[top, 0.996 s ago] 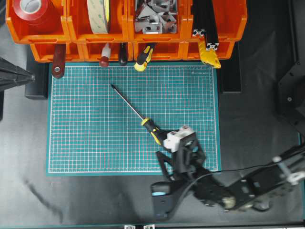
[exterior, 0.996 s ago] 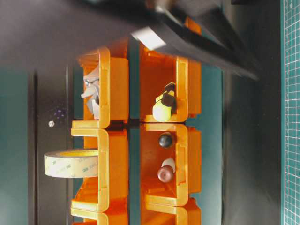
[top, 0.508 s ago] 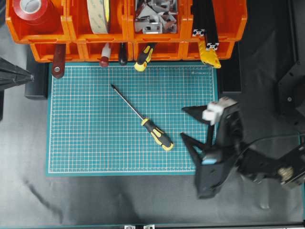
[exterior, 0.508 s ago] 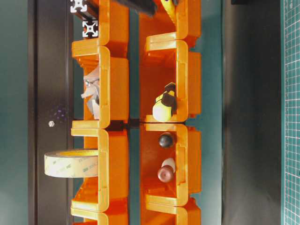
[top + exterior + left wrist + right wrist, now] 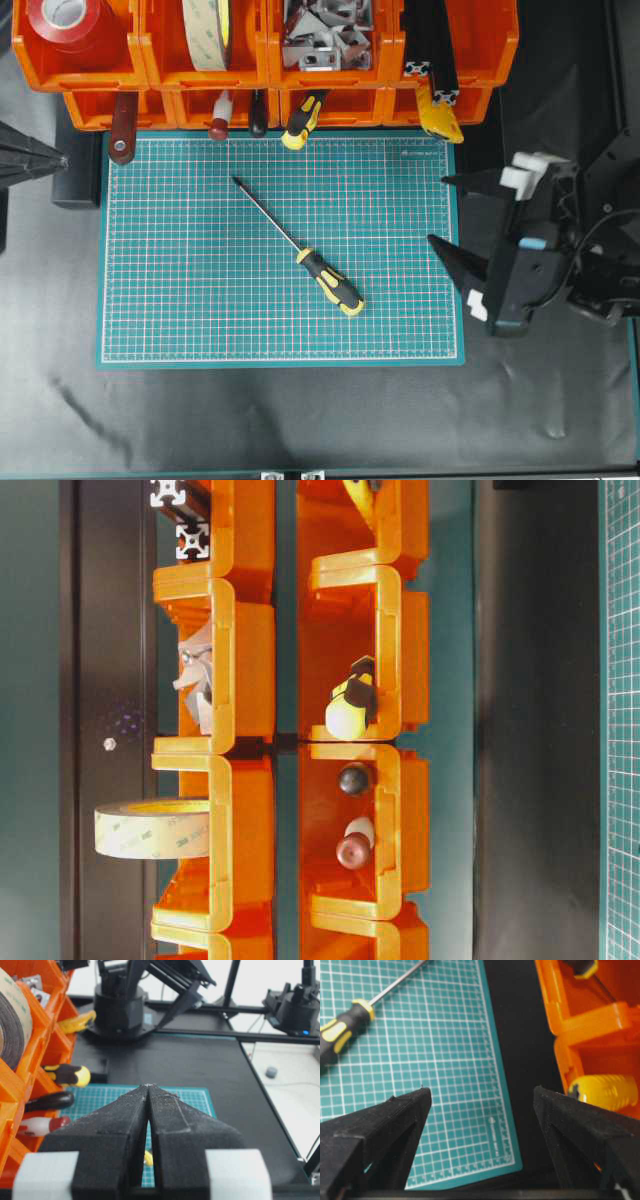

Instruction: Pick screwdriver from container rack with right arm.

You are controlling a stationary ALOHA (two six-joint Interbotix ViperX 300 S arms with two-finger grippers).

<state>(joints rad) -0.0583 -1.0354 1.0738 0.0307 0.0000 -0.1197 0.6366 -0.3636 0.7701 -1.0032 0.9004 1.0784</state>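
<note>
Your right arm's black two-fingered gripper (image 5: 455, 215) hangs wide open and empty beside the green mat (image 5: 180, 320); keep it clear of the yellow-handled, steel-shafted screwdriver (image 5: 300, 252).

The bright orange plastic container rack (image 5: 270, 60) ran past the overhead picture's top edge, which cut off the red tape roll (image 5: 62, 22) and the grey metal brackets (image 5: 322, 35) in its far bins. Bin walls hid the working ends of the red-handled tool (image 5: 219, 115) and the smaller yellow-and-black-handled tool (image 5: 302, 119). In the left wrist view, closed black fingers (image 5: 115, 1130) covered nearly all of the yellow-handled screwdriver (image 5: 148, 1158). The black right arm (image 5: 590, 270) left the frame's right edge.
</note>
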